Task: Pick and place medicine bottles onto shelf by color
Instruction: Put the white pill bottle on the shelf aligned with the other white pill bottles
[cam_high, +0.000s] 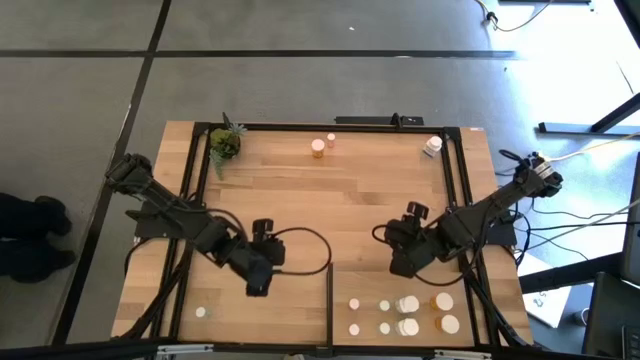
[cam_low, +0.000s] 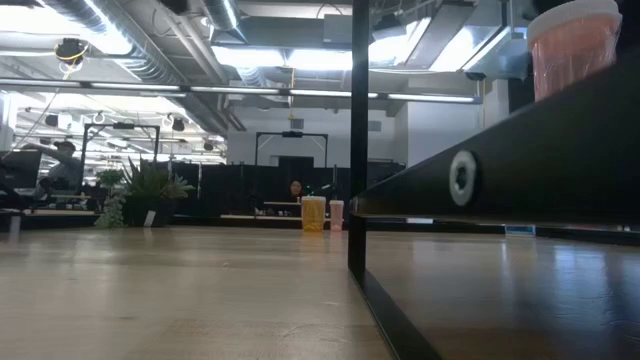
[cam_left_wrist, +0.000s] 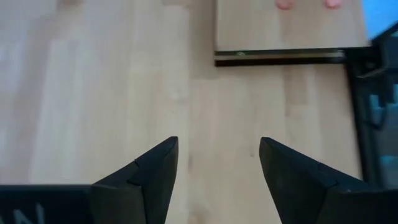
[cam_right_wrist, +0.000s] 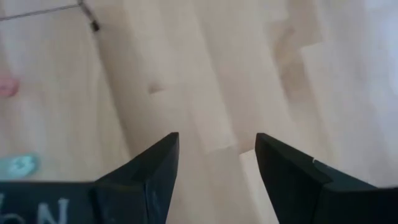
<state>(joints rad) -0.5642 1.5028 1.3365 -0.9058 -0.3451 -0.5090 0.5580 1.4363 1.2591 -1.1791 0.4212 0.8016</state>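
- The left gripper hangs well above bare wood on the left half of the desk, jaws half open and empty — its wrist view shows only planks between the fingers.
- The right gripper sits over the middle-right of the desk, jaws likewise half open with nothing in them; it is near the cluster of medicine bottles and looks best placed to take one first.
- That cluster stands at the near right corner on the shelf, right of its thin black strip: white-capped bottles in short rows, with two orange-amber ones at the right end — probably grouped by colour.
- Two more bottles stand at the far edge, another white one lies near the far right corner, and a single small one is at the near left.
- The potted plant in the far left corner is well apart from both arms.
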